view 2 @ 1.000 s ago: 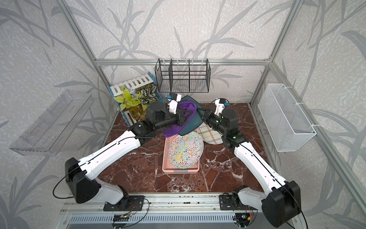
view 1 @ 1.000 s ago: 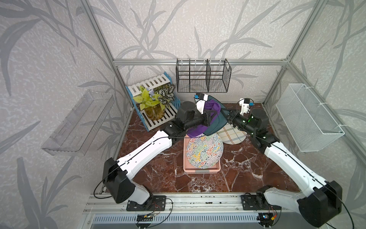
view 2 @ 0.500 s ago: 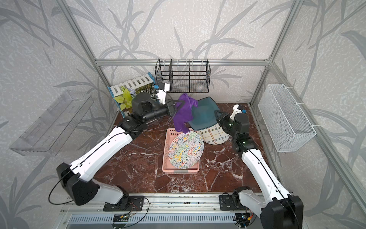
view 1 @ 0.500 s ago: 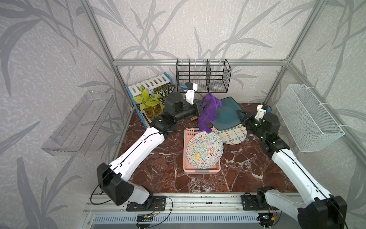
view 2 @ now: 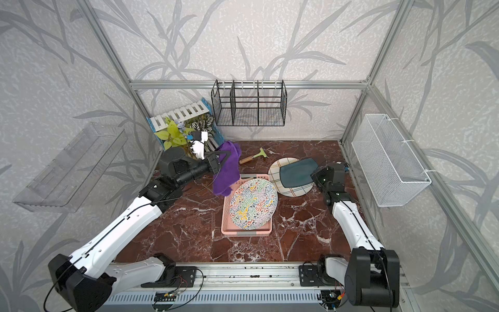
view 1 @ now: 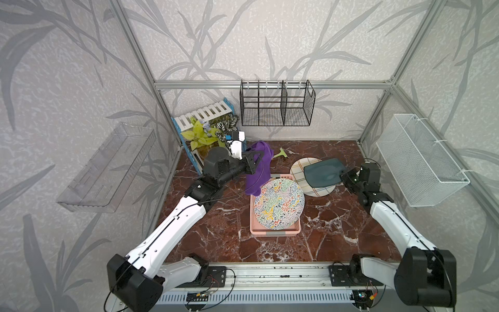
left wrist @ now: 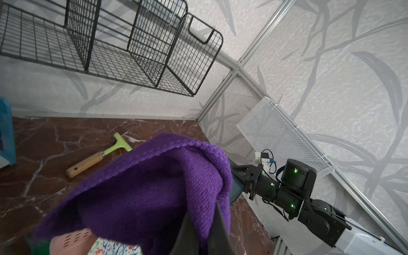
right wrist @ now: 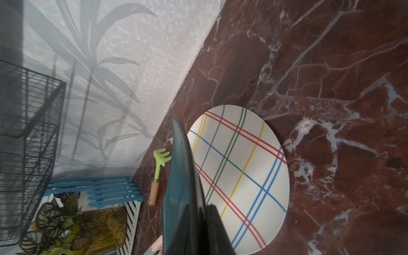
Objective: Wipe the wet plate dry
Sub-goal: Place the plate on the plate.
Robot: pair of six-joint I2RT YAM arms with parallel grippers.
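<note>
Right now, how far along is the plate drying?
Done: the left gripper is shut on the purple cloth, and the right gripper is shut on the teal plate's edge, holding it over the plaid plate.
In hand: the cloth hangs clear of the teal plate, with no contact.
Left: set the plate and the cloth down. I can't tell if the plate is dry.

Front floor (view 1: 337, 237) free — pink tray (view 1: 275, 231), rake (view 1: 280, 154) lie farther back.
</note>
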